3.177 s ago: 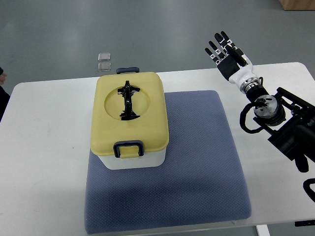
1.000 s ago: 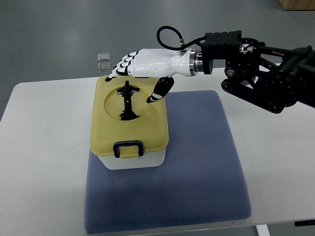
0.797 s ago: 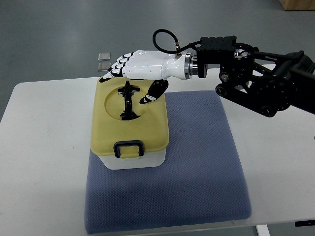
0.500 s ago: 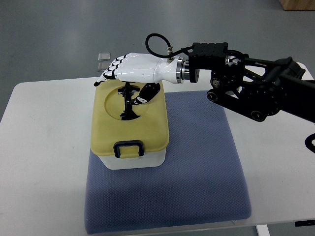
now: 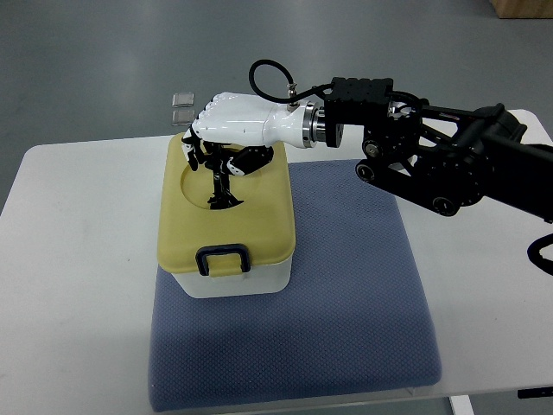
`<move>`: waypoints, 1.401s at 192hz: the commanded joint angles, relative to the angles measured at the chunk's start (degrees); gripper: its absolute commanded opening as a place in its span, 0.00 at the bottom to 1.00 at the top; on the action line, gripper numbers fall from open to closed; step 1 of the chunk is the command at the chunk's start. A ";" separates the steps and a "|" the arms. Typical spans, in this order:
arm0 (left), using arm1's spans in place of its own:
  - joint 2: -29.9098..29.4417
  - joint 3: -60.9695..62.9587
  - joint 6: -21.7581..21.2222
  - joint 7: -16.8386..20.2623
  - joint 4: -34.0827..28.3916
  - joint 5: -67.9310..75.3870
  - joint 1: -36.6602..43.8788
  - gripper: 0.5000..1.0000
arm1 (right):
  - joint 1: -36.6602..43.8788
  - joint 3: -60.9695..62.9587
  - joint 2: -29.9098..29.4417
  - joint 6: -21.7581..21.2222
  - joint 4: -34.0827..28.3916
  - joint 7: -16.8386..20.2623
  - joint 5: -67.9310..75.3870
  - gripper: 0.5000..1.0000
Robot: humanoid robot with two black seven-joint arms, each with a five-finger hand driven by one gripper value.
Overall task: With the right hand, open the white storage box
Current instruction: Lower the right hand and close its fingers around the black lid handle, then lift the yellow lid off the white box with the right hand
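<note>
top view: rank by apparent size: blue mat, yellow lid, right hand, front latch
1. Blue mat, though the box hides part of it.
2. Yellow lid.
3. Right hand; it sits nearer the camera, so it looks bigger than it is.
4. Front latch.

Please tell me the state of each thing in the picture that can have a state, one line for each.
storage box: closed, standing on the mat
lid: yellow, on the box
lid handle: black, upright, right hand at its far end
front latch: down
right hand: fingers curled at the handle
mat: flat on the table
</note>
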State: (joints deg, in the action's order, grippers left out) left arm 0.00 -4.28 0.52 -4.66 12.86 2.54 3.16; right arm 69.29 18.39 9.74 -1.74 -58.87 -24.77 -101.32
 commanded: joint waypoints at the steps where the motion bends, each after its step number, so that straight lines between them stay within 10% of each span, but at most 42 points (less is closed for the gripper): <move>1: 0.00 0.06 0.01 0.00 -0.03 0.01 0.00 1.00 | 0.23 0.25 0.02 0.33 -0.10 0.16 0.16 0.00; 160: 0.00 0.15 0.01 0.00 0.23 0.01 0.00 1.00 | 3.66 2.27 18.39 -2.40 -11.88 -0.98 1.47 0.00; 269: 0.00 0.15 0.01 0.00 0.41 0.09 0.00 1.00 | -1.44 -3.45 35.97 -0.55 -12.14 -10.23 -3.62 0.00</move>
State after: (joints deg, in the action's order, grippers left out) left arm 0.00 -4.13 0.54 -4.66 13.27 2.65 3.13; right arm 69.32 17.75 44.01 -3.77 -71.67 -33.61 -102.46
